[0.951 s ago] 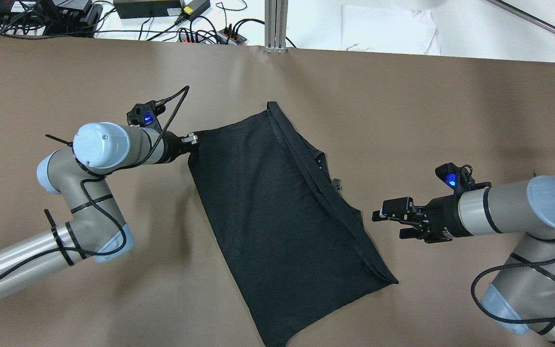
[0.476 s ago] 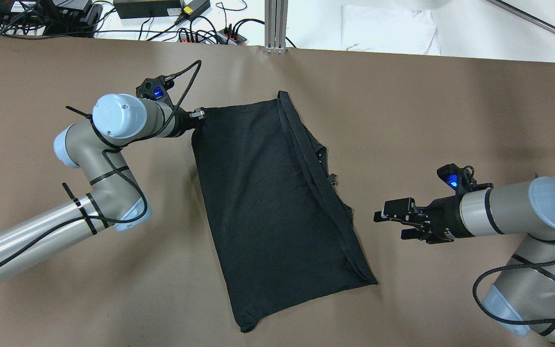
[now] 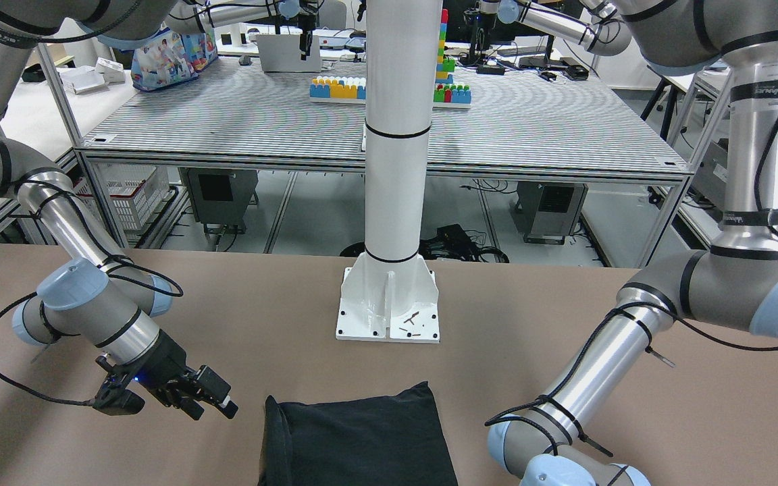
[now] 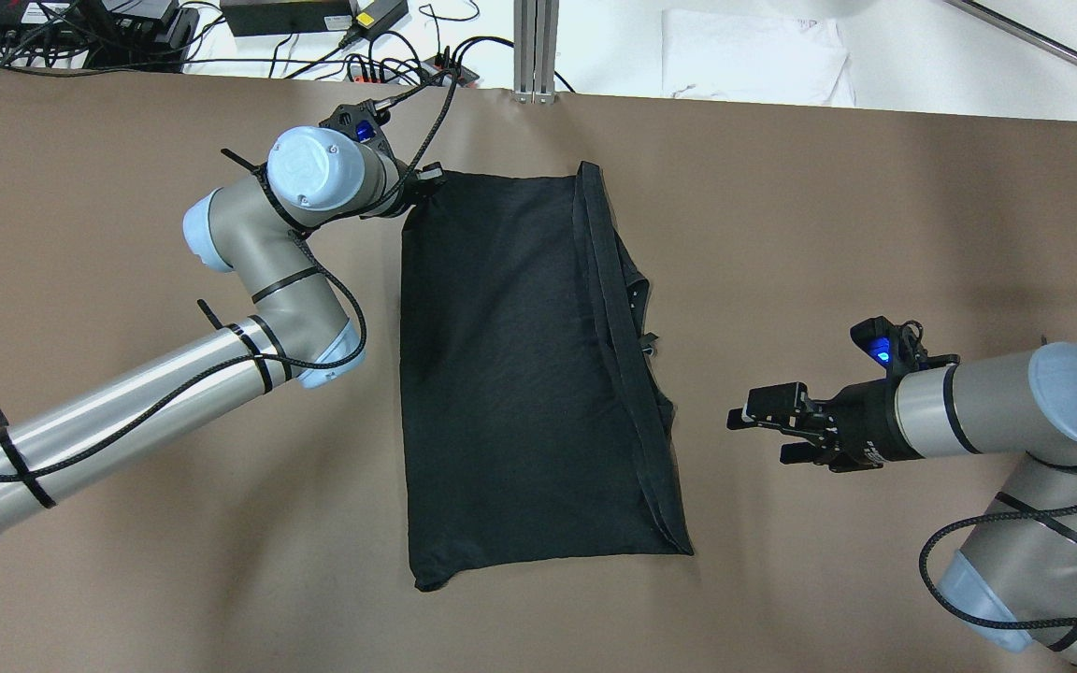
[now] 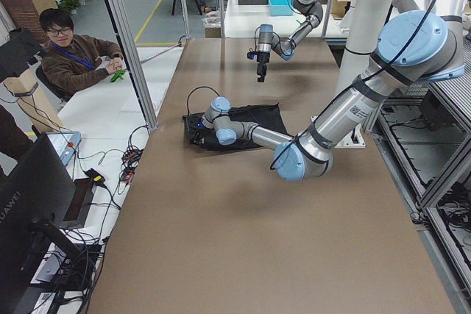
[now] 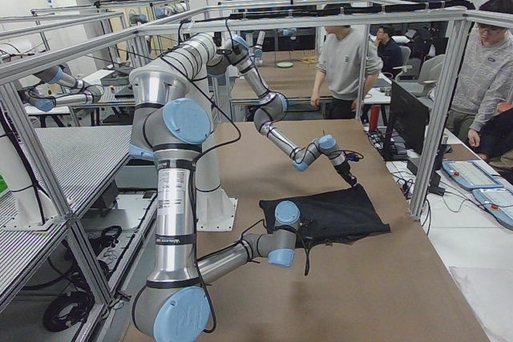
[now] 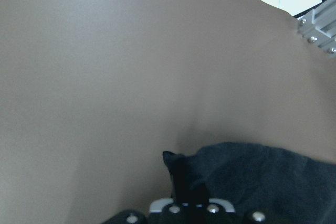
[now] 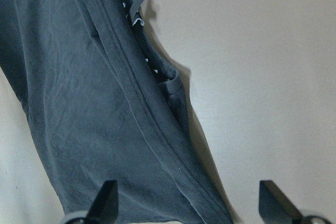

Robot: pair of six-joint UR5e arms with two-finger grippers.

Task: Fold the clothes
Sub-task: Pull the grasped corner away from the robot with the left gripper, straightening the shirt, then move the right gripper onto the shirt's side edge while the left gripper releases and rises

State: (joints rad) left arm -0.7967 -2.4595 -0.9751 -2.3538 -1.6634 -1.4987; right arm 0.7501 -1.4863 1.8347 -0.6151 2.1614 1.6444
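At the far-left corner, the black garment (image 4: 510,374) is pinched by the left hand (image 4: 424,179); the right hand (image 4: 761,436) is held open alongside. Soft, limp knit: hemmed corners are judged best for gripping.

Plain black clothes (image 4: 510,374) on a brown table (image 4: 875,206).

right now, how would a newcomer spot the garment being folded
On the wide brown table, near its middle, lies a plain black soft fabric garment, roughly rectangular. It is the only cloth there, and the left gripper pinches one far corner.
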